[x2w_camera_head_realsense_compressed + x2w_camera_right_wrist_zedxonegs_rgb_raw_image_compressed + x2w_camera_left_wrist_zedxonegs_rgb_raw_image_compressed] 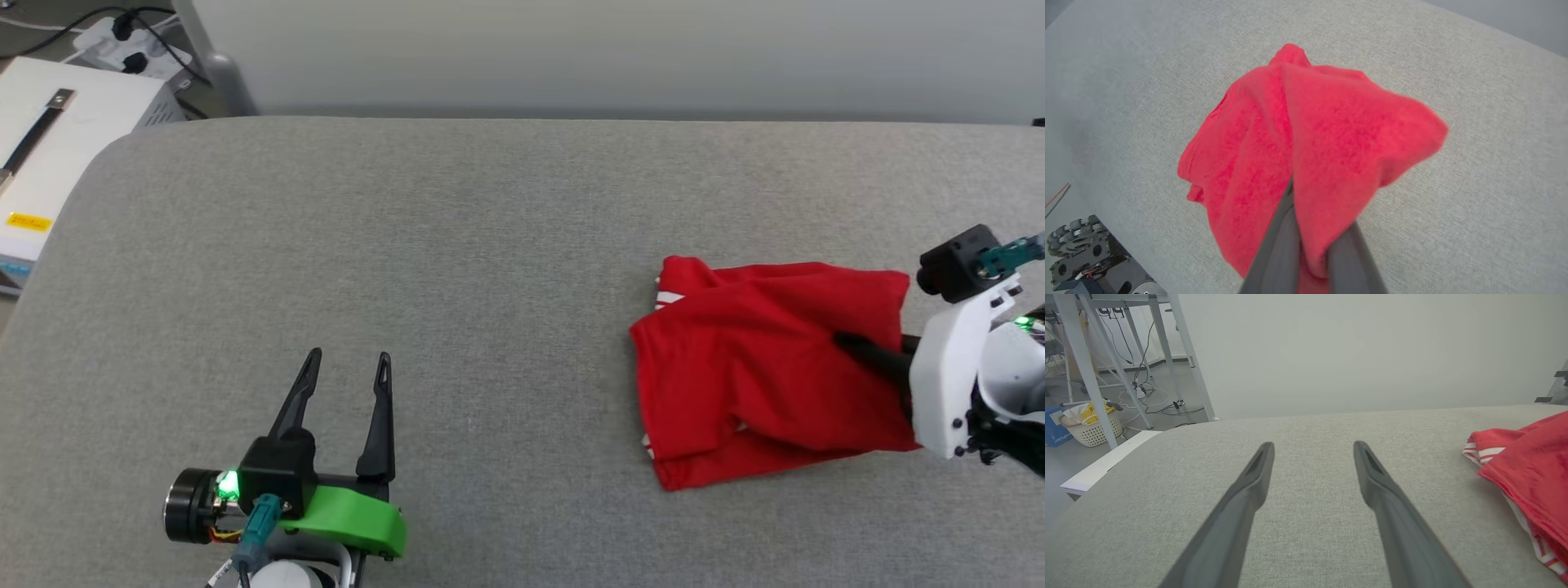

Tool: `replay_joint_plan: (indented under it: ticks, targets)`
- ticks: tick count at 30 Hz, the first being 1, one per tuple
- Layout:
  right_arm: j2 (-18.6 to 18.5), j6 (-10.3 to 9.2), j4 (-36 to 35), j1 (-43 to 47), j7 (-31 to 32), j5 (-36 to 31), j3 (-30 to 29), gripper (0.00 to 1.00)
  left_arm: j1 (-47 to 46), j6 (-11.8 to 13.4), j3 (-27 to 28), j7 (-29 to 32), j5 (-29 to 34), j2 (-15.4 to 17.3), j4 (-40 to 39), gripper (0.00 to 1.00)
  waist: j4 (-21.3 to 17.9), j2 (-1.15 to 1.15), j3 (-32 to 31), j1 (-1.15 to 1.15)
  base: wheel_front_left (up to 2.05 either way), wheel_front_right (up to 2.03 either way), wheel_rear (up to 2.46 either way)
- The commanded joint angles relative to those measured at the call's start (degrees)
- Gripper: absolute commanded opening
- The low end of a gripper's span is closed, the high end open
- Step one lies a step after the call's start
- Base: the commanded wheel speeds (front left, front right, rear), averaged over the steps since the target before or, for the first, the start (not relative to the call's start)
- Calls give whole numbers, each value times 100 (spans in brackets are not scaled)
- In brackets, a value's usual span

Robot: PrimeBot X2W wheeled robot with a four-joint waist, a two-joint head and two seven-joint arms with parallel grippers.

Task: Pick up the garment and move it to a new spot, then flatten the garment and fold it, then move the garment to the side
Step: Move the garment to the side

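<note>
In the head view, the red jersey (pixel 759 367) lies crumpled on the right part of the grey padded tabletop (pixel 490 245), well apart from the left gripper (pixel 349 358). That gripper hovers low at the near left with its two dark fingers spread and nothing between them. The right gripper (pixel 849 341) reaches in from the right edge, its fingers pressed together on a pinch of cloth near the jersey's right side. A strip of red-and-white striped trim (pixel 665 298) peeks out at the far left corner of the heap.

The left wrist view shows the left gripper's fingers (pixel 1257 473) wide apart over bare fabric, with the jersey (pixel 1531 465) off to the right. It gives the clearest look at the striped trim and also takes in a white basket (pixel 1092 428) on the floor beyond the table.

In the right wrist view, the cloth (pixel 1331 134) tents up from the pinch and drapes over the fingers (pixel 1280 245), hiding their tips. This is the grip detail that the head view leaves vague. The robot's wheeled base (pixel 1081 253) sits at the lower left.

The jersey looks light, soft and limp, so it will likely sag and bunch from a single pinch. A hem edge or a shoulder seam would probably give a better hold for spreading it flat.
</note>
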Motion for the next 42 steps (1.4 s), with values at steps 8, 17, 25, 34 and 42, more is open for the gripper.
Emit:
replay_joint_plan:
  ticks: [8,17,25,34,42]
  targets:
    - [-606,-5,317,-216,230,-100,-453,0,-138,44,129,-34,41,12,-237,100,-661,0,496,0,0,0,0]
    - [-1177,-5,1415,-736,183,-494,-1169,0,-711,8,277,-34,70,157,-598,100,-756,0,1590,0,0,0,0]
    - [-1354,-5,2309,-1184,106,-829,-1704,0,-1109,-4,378,-34,99,253,-943,100,-711,0,2290,0,0,0,0]
    - [-1295,-5,3117,-1603,-87,-1484,-2215,0,-1286,24,385,-34,128,273,-1173,100,-568,0,2569,0,0,0,0]
    - [-1080,-5,3507,-1772,-351,-1866,-2412,100,-1236,62,363,-34,129,251,-1147,100,-542,0,2461,0,0,0,0]
